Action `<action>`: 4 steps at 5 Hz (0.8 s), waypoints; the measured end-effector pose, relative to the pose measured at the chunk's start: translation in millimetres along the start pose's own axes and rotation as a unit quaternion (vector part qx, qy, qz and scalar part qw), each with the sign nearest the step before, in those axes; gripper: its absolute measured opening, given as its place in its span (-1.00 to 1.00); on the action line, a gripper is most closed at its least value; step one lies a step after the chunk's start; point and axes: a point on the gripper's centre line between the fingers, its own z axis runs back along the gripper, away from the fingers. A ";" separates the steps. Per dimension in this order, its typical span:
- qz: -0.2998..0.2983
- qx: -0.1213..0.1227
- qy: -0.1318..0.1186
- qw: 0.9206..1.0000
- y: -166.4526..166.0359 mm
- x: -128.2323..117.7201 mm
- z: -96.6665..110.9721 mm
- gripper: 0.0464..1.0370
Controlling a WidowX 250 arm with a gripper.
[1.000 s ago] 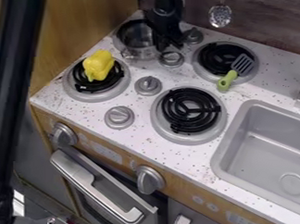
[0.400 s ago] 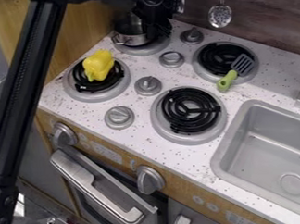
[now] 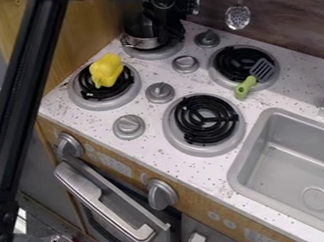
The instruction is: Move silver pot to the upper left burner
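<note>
The shiny, round silver metal pot (image 3: 142, 42) is showing farther back than a second ago – over the round, grey-rimmed upper left burner (image 3: 155, 54) – so the job is looking nearly done. The black robot gripper (image 3: 168, 35) is hanging by the pot, but I'm not telling how open it is or if it's holding anything.

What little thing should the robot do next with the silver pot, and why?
I think the hand should gently ease the pot down until it surely sits on the upper left burner. The pot is already at that burner, with the hand right beside it, but I can't tell whether its bottom is flat on it.
</note>
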 end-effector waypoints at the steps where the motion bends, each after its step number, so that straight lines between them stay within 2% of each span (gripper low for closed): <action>1: 0.022 0.016 0.000 1.000 -4.2 -11.7 9.3 -0.16; 2: 0.046 0.032 -0.038 0.998 1.0 -11.7 52.0 0.47; 3: 0.089 0.022 -0.018 0.996 -8.8 -34.1 84.3 0.91; 4: 0.145 -0.010 0.045 0.988 -26.9 -51.0 109.8 0.92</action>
